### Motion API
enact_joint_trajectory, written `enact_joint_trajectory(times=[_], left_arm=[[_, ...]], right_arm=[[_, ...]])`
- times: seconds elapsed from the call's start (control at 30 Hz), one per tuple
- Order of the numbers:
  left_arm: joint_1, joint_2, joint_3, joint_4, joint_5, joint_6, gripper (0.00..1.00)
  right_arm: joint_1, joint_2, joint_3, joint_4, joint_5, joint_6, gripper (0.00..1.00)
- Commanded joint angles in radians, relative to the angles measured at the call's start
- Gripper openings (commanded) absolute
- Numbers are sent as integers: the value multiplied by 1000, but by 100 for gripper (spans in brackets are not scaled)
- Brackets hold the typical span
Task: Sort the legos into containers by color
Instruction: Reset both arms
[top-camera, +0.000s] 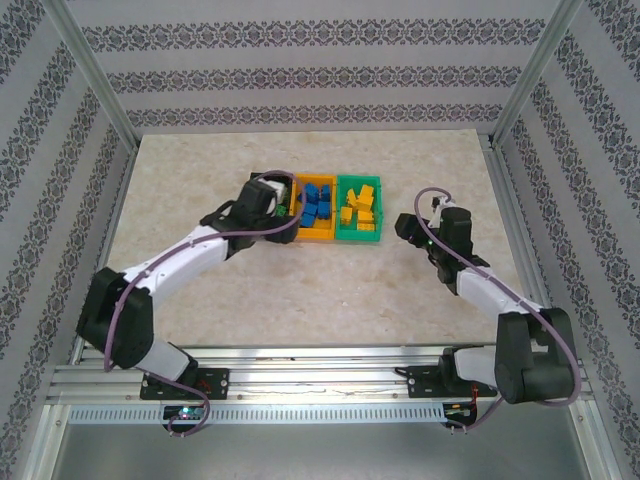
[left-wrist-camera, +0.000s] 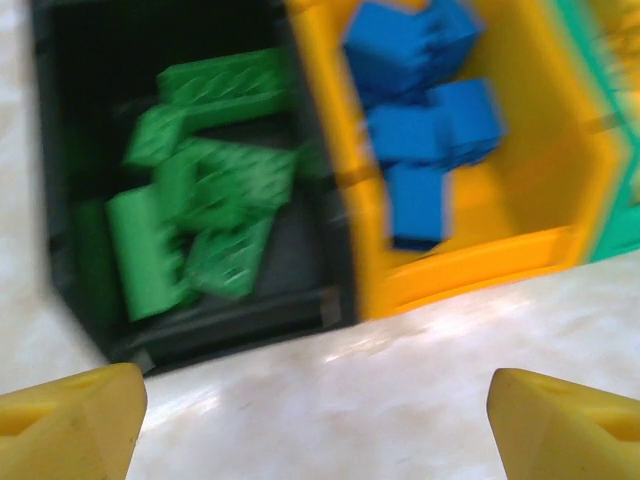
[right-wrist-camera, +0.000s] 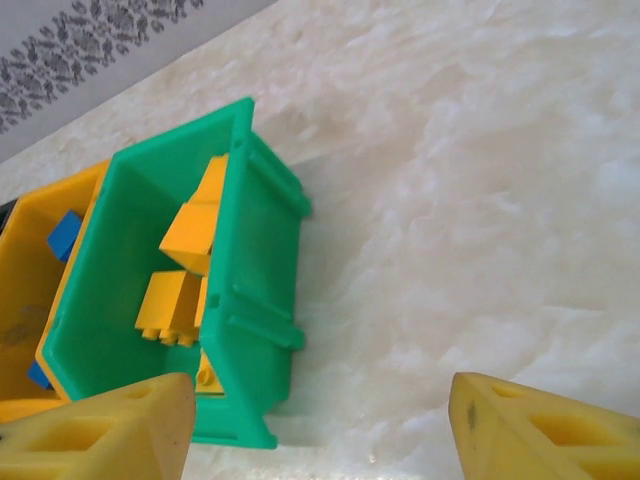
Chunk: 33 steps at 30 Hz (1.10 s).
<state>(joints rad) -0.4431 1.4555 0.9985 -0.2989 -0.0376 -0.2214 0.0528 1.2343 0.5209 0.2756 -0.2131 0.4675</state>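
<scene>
Three bins stand side by side at the table's middle back. The black bin (left-wrist-camera: 80, 320) holds several green legos (left-wrist-camera: 205, 190). Several blue legos (left-wrist-camera: 425, 120) lie in the yellow-orange bin (left-wrist-camera: 480, 265). The green bin (right-wrist-camera: 255, 300) holds yellow-orange legos (right-wrist-camera: 190, 235). My left gripper (left-wrist-camera: 315, 425) hovers open over bare table just in front of the black and yellow-orange bins, nothing between its fingers. My right gripper (right-wrist-camera: 320, 430) is open and empty, to the right of the green bin. In the top view, the left gripper (top-camera: 268, 198) sits over the black bin and the right gripper (top-camera: 412, 228) beside the green bin (top-camera: 357, 236).
The marble-patterned tabletop (top-camera: 200, 170) stretches around the bins. Metal frame posts (top-camera: 100, 90) and patterned walls close in the sides and back. A rail (top-camera: 300, 380) runs along the near edge.
</scene>
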Motion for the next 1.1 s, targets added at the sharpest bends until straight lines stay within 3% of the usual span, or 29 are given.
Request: enact_joint_trajectory(times=[0.0,0.17,0.4,0.53,0.6,0.77,0.93,1.07], left_arm=[[84,-108,-103,73,-48,-35,95],[209,-260,-255,146,-82,-67,100],[288,-368,-417,335,-122,-22,100],[293,-411,-502,423,-285,-82,100],[297,-435,-578,545,-364,-83,100],[306,-463,-637,677,-386,-4,100],[312,-412,-693,796,-380,71,100],[312,-284,-772,1049,-353,123,100]], right_arm=[[-34,-50,-15,-17,44,-39,69],[-83,-138,-38,-36,118,-69,73],[-87,-290,-131,-6,443,-60,96],[-88,-383,-206,29,617,-46,98],[-89,-421,-256,72,677,-71,98],[-90,-449,-396,310,592,-296,98],[-90,-441,-396,293,541,-385,98],[-89,-409,-416,355,481,-420,98]])
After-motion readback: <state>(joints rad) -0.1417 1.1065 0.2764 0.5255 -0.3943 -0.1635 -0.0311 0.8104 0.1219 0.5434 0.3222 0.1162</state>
